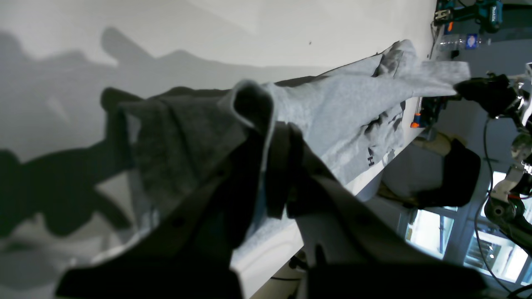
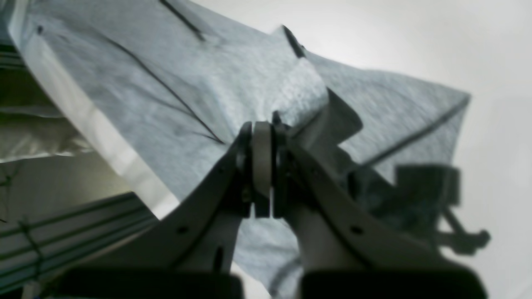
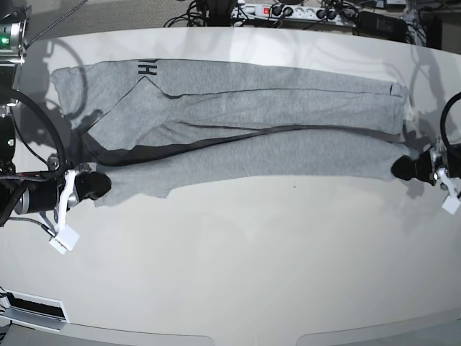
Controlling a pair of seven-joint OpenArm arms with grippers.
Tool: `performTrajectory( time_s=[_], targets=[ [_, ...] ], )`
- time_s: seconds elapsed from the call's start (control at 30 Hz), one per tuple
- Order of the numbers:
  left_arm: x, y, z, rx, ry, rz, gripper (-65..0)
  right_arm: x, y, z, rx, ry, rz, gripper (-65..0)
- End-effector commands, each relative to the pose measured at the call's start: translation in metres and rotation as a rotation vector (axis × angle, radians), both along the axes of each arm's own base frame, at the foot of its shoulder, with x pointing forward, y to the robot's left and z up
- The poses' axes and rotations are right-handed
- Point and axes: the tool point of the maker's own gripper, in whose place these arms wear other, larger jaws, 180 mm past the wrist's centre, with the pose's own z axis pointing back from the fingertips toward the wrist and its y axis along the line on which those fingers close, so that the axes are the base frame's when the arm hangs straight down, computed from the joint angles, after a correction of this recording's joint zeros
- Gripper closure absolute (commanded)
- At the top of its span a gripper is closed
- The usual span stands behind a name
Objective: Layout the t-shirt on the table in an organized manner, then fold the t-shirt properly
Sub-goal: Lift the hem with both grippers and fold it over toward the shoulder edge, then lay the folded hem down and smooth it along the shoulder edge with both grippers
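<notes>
Both sets of fingers point(image 2: 262, 137) point(image 1: 274, 137) pinch the soft heather-grey t-shirt point(image 3: 245, 122), stretched long across the glossy white table point(image 3: 238, 267).

Free room: near half of table point(image 3: 238, 274), from shirt's near edge down to the table's near rim, bare white surface; a gripper can sweep here side to side unobstructed.

Obstacles: shirt point(image 3: 245, 122) stretched in a long band across the far half, almost full width, blocking any low pass toward the far rim. A raised fold runs lengthwise through its middle. Left gripper point(image 3: 403, 169) pinched on the shirt's end at the view's right; right gripper point(image 3: 97, 186) pinched on the end at the view's left. Both arms occupy the table's side margins.

Beyond far rim: cables and power strip point(image 3: 288, 11). Narrow bare strip between shirt and far rim.
</notes>
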Motion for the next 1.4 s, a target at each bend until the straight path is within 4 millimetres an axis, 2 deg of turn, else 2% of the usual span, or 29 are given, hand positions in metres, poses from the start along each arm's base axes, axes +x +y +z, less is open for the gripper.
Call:
performTrajectory(
  time_s=[0.0, 0.03, 0.17, 0.2, 0.23, 0.37, 0.5, 0.67, 0.73, 0.8, 0.87, 0.9, 0.97, 1.03, 1.13, 1.27, 1.37],
  targets=[
    [0.009, 0.005, 0.013, -0.002, -0.045, 0.009, 0.0, 0.009, -0.005, 0.014, 0.002, -0.051, -0.004, 0.0],
    [0.009, 0.002, 0.011, -0.008, -0.041, 0.006, -1.7, 0.008, -0.007, 0.011, -0.014, -0.046, -0.006, 0.0],
    [0.010, -0.008, 0.007, -0.026, -0.040, -0.001, -27.5, 0.011, -0.023, 0.002, -0.115, -0.044, -0.030, -26.0],
    [0.010, -0.009, 0.007, -0.030, -0.039, -0.004, -31.6, 0.012, -0.025, 0.001, -0.127, -0.046, -0.044, -30.5],
    [0.009, -0.011, 0.006, -0.033, -0.038, -0.005, -33.6, 0.013, -0.026, 0.001, -0.133, -0.050, -0.048, -31.9],
    [0.004, -0.012, -0.001, -0.037, -0.028, 0.006, -34.1, 0.018, -0.023, 0.005, -0.111, -0.078, -0.053, -31.9],
    [0.004, -0.009, -0.005, -0.039, -0.040, 0.042, -34.1, 0.031, -0.003, 0.012, -0.025, -0.151, -0.074, -31.9],
    [-0.002, -0.009, -0.010, -0.038, -0.025, 0.044, -34.1, 0.027, 0.014, -0.005, -0.036, -0.114, -0.072, -31.3],
    [-0.001, -0.007, -0.007, -0.038, -0.033, 0.052, -34.1, 0.025, 0.020, -0.009, -0.022, -0.107, -0.067, -26.5],
    [0.005, 0.000, -0.001, -0.045, -0.063, 0.086, -34.1, 0.021, 0.028, -0.011, 0.006, -0.100, -0.058, -18.3],
    [0.012, 0.006, 0.008, -0.062, -0.101, 0.127, -34.1, 0.013, 0.032, -0.019, 0.019, -0.077, -0.058, -2.9],
    [0.016, 0.010, 0.013, -0.071, -0.121, 0.148, -34.1, 0.007, 0.031, -0.025, 0.016, -0.063, -0.060, 0.0],
    [0.023, 0.019, 0.025, -0.090, -0.166, 0.194, -34.0, 0.001, 0.028, -0.037, -0.005, -0.067, -0.083, 0.0],
    [0.030, 0.029, 0.036, -0.109, -0.212, 0.241, -34.1, 0.003, 0.018, -0.049, -0.066, -0.125, -0.121, 0.0],
    [0.033, 0.042, 0.048, -0.133, -0.259, 0.303, -34.0, -0.001, 0.006, -0.064, -0.144, -0.190, -0.141, 0.0],
    [0.021, 0.057, 0.046, -0.148, -0.272, 0.374, -34.1, -0.024, 0.004, -0.084, -0.154, -0.134, -0.163, 0.0],
    [0.010, 0.063, 0.040, -0.151, -0.259, 0.402, -34.0, -0.033, 0.004, -0.090, -0.153, -0.120, -0.164, 0.0]
  ],
)
